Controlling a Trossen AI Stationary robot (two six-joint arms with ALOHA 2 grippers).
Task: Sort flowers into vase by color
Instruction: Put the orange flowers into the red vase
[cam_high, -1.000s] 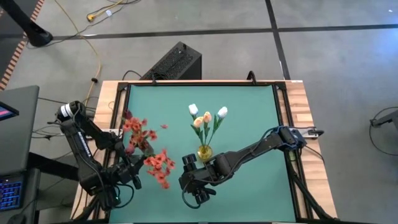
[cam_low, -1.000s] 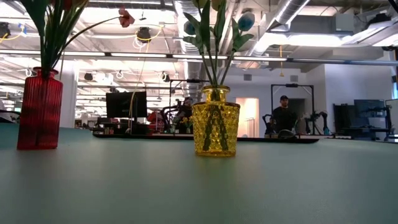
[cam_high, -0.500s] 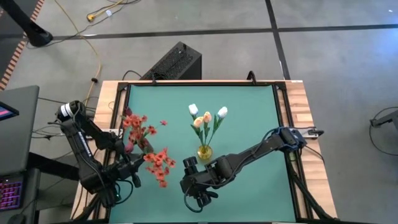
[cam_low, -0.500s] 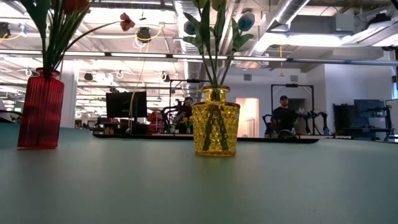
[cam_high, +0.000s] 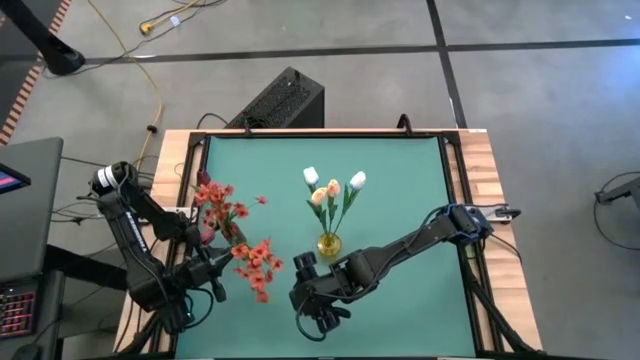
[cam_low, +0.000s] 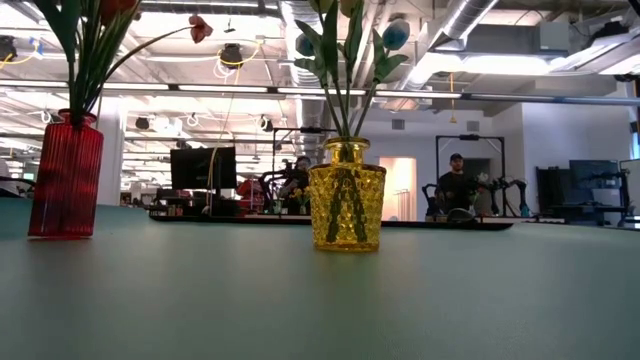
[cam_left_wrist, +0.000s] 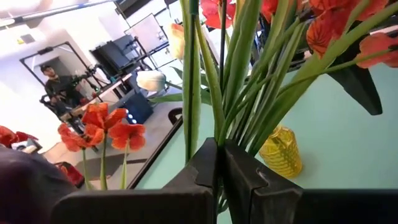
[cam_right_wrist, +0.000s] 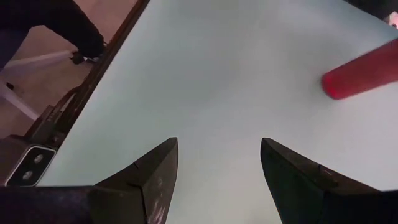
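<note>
Red-orange flowers (cam_high: 256, 262): you have a bunch of them pinched by the green stems in the left gripper (cam_left_wrist: 219, 163), fingers pressed together on the stalks just below where the leaves fan out. In the high view the blossoms hang over the near-left part of the green table (cam_high: 400, 190), close beside the red vase (cam_low: 65, 175), which already carries red blooms (cam_high: 218, 203). Whether the held stems are inside the vase mouth yet, you cannot tell from these views.

Handling, as judged: the stems look thin, light and springy, with the weight in the heads, so expect the bunch to tip and splay when released. Keep your hold low on the stalks, where it is now; gripping near the blossoms would crush the petals and leave the stem ends waving. The plastic stalks may slip sideways between the fingers if you twist.

The yellow vase (cam_low: 346, 195) stands near the table's middle with white and peach tulips (cam_high: 334, 187) upright in it; sorted, by the look of it.

Right gripper (cam_right_wrist: 214, 165): partly open, holding nothing, hovering low over bare table in front of the yellow vase. It is clear of your bunch.

Room behind: a person (cam_low: 457, 185) stands far off, well apart from the table.
</note>
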